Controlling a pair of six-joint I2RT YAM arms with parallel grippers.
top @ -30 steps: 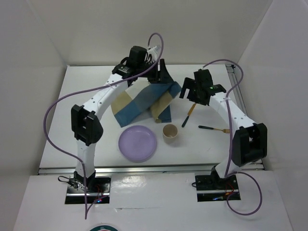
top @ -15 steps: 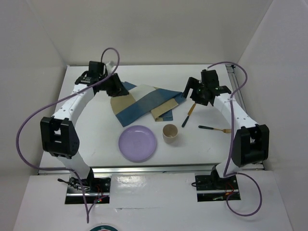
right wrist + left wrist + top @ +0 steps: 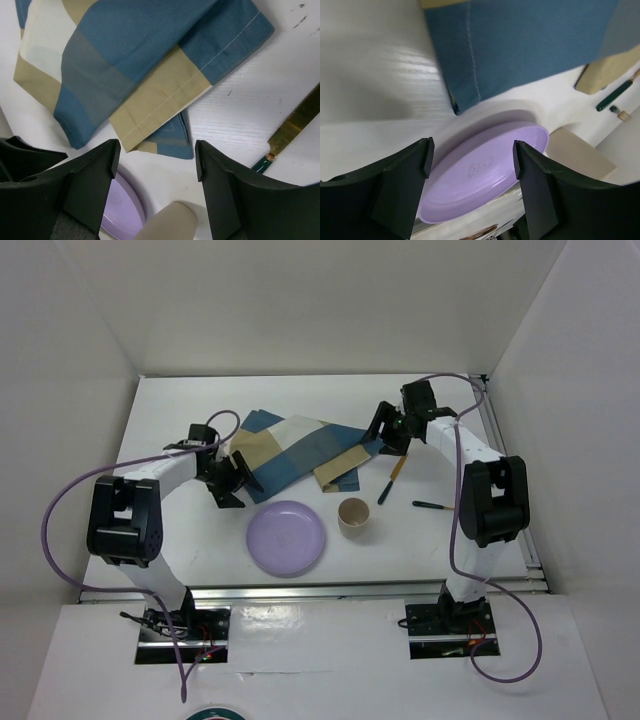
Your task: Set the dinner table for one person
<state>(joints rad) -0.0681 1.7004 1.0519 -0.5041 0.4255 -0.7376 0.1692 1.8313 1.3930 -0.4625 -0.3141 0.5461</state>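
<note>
The dinner table (image 3: pixel 170 540) is a white tabletop. On it a blue-and-tan checked placemat (image 3: pixel 295 448) lies crumpled and partly folded at the middle back. A purple plate (image 3: pixel 287 537) and a beige cup (image 3: pixel 353 516) sit in front of it. My left gripper (image 3: pixel 232 483) hovers low by the placemat's near left corner, open and empty; the left wrist view shows the plate (image 3: pixel 485 170) beyond the jaws. My right gripper (image 3: pixel 385 433) is at the cloth's right edge, open and empty, above the placemat (image 3: pixel 140 65).
A knife (image 3: pixel 392 478) with a gold blade and dark handle lies right of the placemat. A fork (image 3: pixel 440 506) lies further right. Metal rails run along the table's near edge (image 3: pixel 320 587) and right edge (image 3: pixel 505 470). White walls enclose the back and sides.
The left arm swung from above the placemat's back down to its near left corner, and its jaws opened; the cloth now lies flatter. The right gripper moved to the cloth's right edge, jaws slightly narrower.
</note>
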